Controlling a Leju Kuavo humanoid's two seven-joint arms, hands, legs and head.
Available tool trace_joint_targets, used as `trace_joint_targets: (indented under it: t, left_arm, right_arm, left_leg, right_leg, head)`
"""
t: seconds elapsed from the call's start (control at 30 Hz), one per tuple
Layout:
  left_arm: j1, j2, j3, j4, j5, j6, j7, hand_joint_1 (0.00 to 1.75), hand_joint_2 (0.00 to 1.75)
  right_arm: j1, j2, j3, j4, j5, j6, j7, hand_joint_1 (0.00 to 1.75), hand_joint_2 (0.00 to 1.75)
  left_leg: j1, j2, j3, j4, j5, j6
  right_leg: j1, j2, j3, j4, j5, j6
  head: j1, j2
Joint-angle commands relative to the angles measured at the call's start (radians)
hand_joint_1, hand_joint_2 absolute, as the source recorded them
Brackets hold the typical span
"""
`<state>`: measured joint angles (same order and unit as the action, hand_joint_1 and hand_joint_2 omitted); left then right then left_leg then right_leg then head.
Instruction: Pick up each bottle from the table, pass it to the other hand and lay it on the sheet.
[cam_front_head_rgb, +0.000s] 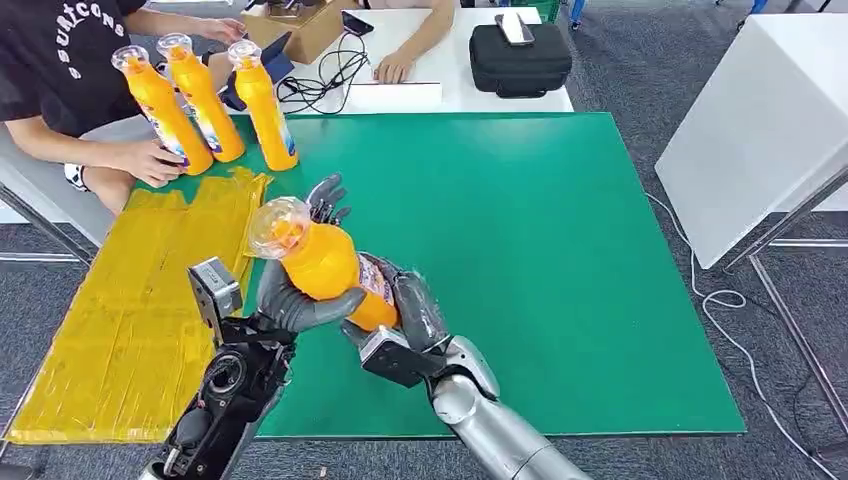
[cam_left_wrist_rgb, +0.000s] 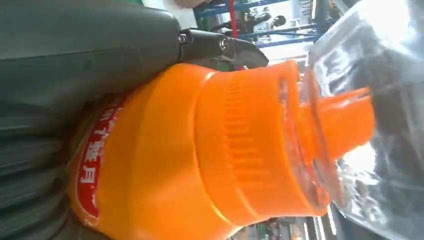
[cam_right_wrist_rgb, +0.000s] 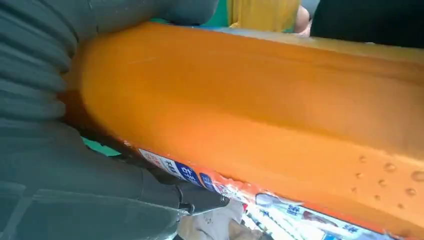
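Above the green table (cam_front_head_rgb: 560, 250), orange bottle (cam_front_head_rgb: 325, 265) gripped by left hand (cam_front_head_rgb: 290, 305) and right hand (cam_front_head_rgb: 410, 315)

Glossy orange plastic bottle (cam_front_head_rgb: 325, 265) with clear cap, crinkled yellow plastic sheet (cam_front_head_rgb: 130, 310).

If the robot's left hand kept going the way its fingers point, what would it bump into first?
The left hand holds the orange plastic bottle with a clear cap, fingers pointing up the green table mat. Probably the nearest of three standing orange bottles, though depth is unclear.
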<state>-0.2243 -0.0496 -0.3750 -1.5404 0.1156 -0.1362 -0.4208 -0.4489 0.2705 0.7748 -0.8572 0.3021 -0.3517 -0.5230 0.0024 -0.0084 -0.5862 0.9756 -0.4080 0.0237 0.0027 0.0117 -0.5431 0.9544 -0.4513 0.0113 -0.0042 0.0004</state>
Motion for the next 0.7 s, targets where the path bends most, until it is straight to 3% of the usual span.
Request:
trace_joint_targets:
  t: [0.03,0.47,0.5,0.53,0.7]
  left_arm:
    - [-0.033,-0.003,0.024,0.000,0.000,0.018,0.016,0.00,1.75]
    - [-0.024,0.002,0.037,-0.005,-0.008,0.036,0.013,0.02,1.75]
    - [-0.023,0.002,0.038,-0.005,-0.007,0.037,0.012,0.23,1.75]
    - [-0.020,0.004,0.039,-0.004,-0.007,0.038,0.011,1.75,1.75]
    - [0.002,0.003,0.040,-0.027,-0.006,0.038,-0.001,1.75,1.75]
  right_arm:
    - [-0.030,-0.005,0.075,0.133,-0.034,0.028,-0.018,1.75,1.75]
    - [-0.040,-0.011,0.052,0.120,-0.067,0.021,-0.033,1.75,1.75]
    - [-0.039,-0.009,0.054,0.122,-0.068,0.022,-0.033,1.75,1.75]
    - [-0.037,-0.008,0.054,0.122,-0.068,0.021,-0.034,1.75,1.75]
    - [-0.032,-0.011,0.052,0.095,-0.077,0.013,-0.041,1.75,1.75]
  left_leg:
    - [0.001,-0.001,0.003,0.000,-0.001,-0.001]
    - [0.001,-0.001,0.003,0.000,-0.001,-0.001]
    - [0.001,-0.001,0.004,0.000,-0.002,-0.001]
    - [0.001,0.000,0.003,0.000,-0.001,-0.001]
    - [0.001,0.000,0.004,-0.001,-0.002,-0.001]
  right_leg:
    - [0.001,-0.002,0.004,-0.001,-0.001,0.001]
    - [0.001,-0.002,0.004,-0.001,-0.001,0.001]
    - [0.001,-0.002,0.005,-0.001,-0.002,0.001]
    - [0.001,-0.002,0.003,-0.001,-0.001,0.001]
    - [0.001,-0.001,0.005,-0.002,-0.001,0.001]
  head:
    - [0.000,0.000]
    - [0.000,0.000]
    - [0.000,0.000]
    - [0.000,0.000]
    - [0.000,0.000]
